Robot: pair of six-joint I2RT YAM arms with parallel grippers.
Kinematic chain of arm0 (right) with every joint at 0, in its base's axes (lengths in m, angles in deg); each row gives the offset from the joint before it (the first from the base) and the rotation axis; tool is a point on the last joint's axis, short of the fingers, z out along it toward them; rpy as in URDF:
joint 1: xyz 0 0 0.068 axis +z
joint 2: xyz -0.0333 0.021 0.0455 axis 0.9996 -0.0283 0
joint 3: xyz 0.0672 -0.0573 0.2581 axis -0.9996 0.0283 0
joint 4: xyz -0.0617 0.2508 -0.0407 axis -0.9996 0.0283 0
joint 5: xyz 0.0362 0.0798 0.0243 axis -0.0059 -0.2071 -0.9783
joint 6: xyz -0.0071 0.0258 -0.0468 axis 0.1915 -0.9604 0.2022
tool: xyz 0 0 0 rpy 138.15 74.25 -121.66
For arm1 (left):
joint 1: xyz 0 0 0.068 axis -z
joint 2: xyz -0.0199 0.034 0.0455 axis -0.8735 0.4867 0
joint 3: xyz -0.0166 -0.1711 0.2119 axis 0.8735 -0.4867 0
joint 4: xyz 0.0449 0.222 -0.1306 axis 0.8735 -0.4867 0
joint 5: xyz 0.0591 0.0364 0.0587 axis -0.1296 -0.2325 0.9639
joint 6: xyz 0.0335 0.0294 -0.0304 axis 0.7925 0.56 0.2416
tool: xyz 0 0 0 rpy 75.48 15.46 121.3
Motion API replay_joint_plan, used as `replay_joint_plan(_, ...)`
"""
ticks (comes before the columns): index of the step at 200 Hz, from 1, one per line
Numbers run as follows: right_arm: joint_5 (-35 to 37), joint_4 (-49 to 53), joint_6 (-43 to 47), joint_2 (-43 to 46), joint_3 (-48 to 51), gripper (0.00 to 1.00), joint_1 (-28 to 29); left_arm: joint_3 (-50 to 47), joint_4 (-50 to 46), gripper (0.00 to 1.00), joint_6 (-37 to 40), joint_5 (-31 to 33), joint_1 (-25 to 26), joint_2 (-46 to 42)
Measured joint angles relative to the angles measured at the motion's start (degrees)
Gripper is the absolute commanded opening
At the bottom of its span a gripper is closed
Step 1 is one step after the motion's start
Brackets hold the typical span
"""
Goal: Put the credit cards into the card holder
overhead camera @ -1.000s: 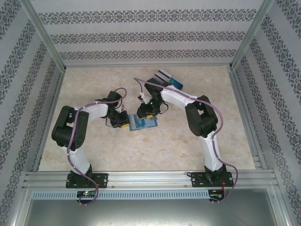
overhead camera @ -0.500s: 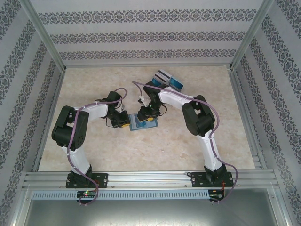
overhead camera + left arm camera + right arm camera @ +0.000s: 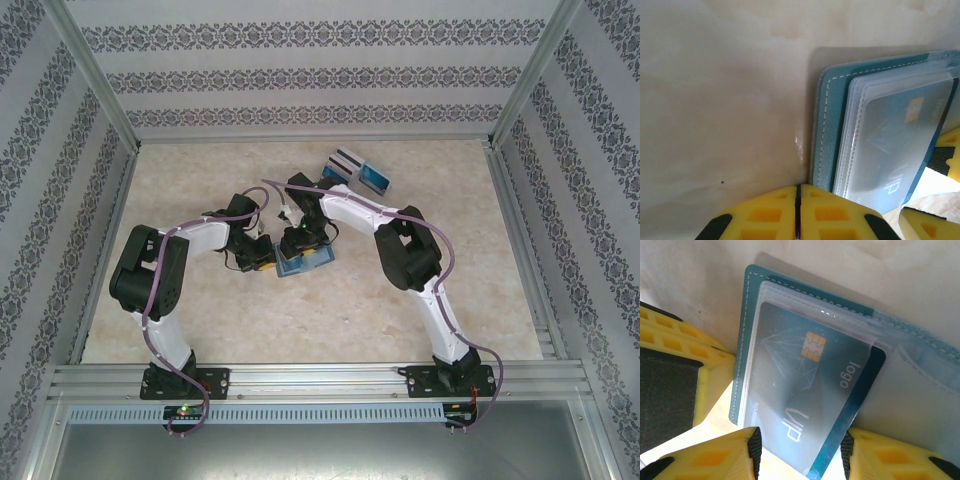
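The right end effector point(image 3: 800, 446) is part open over the dark-teal plastic chip card point(image 3: 805, 380), its long axis pointing ahead into the teal stitched folding card holder point(image 3: 752, 285) (left end effector point(image 3: 797, 212) clenched alongside).

Teal card holder point(image 3: 746, 340) — dark-blue card point(image 3: 805, 390), gold chip point(image 3: 813, 346).

Soft, even light falls from above in the top view. Shadows on the pale table point(image 3: 200, 330) are faint and short, and fine detail is slightly mushy. In the left wrist view the table is washed out and blurred. 1 small glint sits just beside the card holder point(image 3: 826, 125), which casts a grey shadow band along its left edge. The right wrist view is sharper: the credit card point(image 3: 805, 390) reads clearly though milky, with 1 overexposed patch at lower left.
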Motion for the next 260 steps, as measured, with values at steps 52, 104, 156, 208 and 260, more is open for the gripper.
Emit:
replay_joint_plan(52,0.1,0.0,0.1,1.0,0.8,0.50,-0.7,-2.4,3.0,0.19,-0.6,-0.2,0.0,-1.5)
replay_joint_plan(104,-1.9,-2.5,-0.1,13.6,10.3,0.51,-4.8,-0.5,1.2,0.47,0.4,1.7,3.3,-4.7)
replay_joint_plan(156,-5.6,-8.8,-3.3,25.0,27.6,0.50,-7.5,13.7,-3.4,0.38,5.5,4.2,0.3,-1.8)
replay_joint_plan(208,-5.9,-17.4,-8.5,23.4,38.0,0.50,-4.9,24.6,-4.2,0.21,9.1,3.3,-1.2,13.2)
replay_joint_plan(260,-4.2,-23.5,-11.9,19.1,35.7,0.49,-4.2,16.8,-1.3,0.14,9.1,0.8,-1.1,11.7)
